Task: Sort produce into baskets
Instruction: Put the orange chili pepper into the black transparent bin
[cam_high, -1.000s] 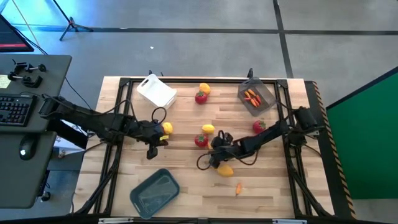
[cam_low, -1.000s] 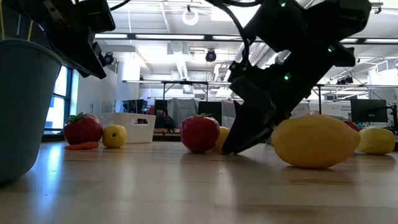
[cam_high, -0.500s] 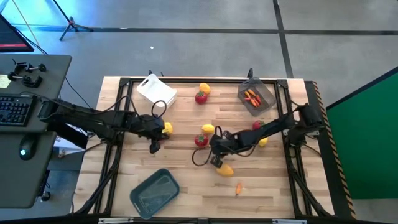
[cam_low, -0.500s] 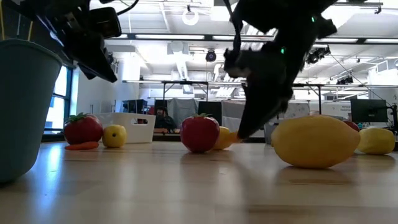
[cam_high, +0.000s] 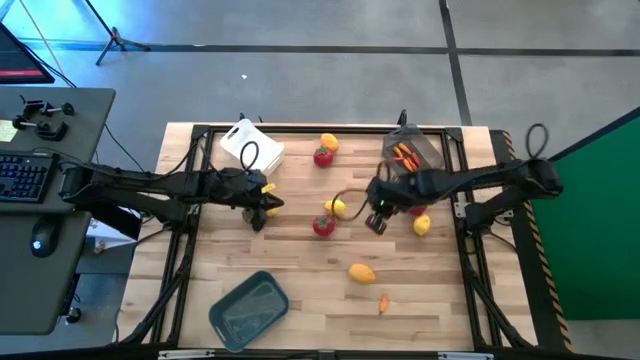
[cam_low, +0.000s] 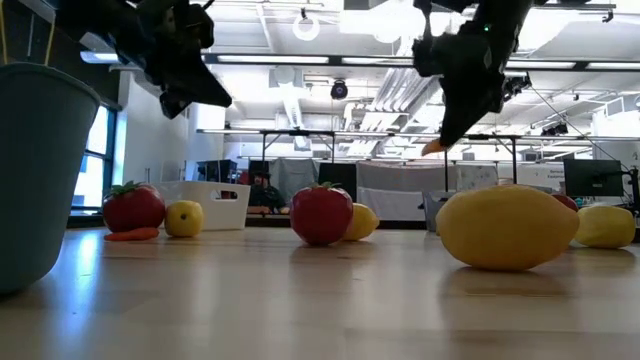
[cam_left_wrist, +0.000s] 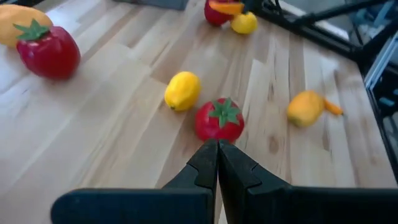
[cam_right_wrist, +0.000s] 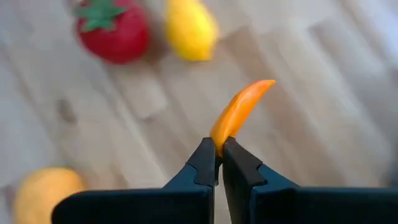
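- The right tool (cam_high: 377, 222) is clamped on a thin orange piece (cam_right_wrist: 239, 114), pinched by one end, the rest sticking out past the fingertips (cam_right_wrist: 205, 163).
- It hangs in the air above the table (cam_high: 300, 290), right of the middle, between the red fruit (cam_high: 322, 226) and the yellow fruit (cam_high: 422, 225) nearer the right edge.
- My guess is this piece belongs with the other orange pieces in the dark basket (cam_high: 412, 153), near the table's far right corner; that basket sits just beyond the tool, towards the far edge.
- To do this well, I'd carry the piece high enough to clear the basket wall, stop squarely over the opening, and only then let go. The hold is on the very tip, so a quick swing could twist it loose.
- Releasing low inside the basket should stop such a light thing bouncing out.
- The left tool (cam_high: 258, 215) is pressed together with nothing between its fingers in its own wrist view; it hovers left of the middle, just by a yellow fruit (cam_high: 268, 206), near the white basket (cam_high: 251, 146) at the far edge.
- Still loose on the table: a big yellow fruit (cam_high: 362, 272) and another orange piece (cam_high: 384, 302) towards the near edge, and a red and yellow pair by the far edge.
- The grey-blue basket (cam_high: 248, 309) lies at the near left.
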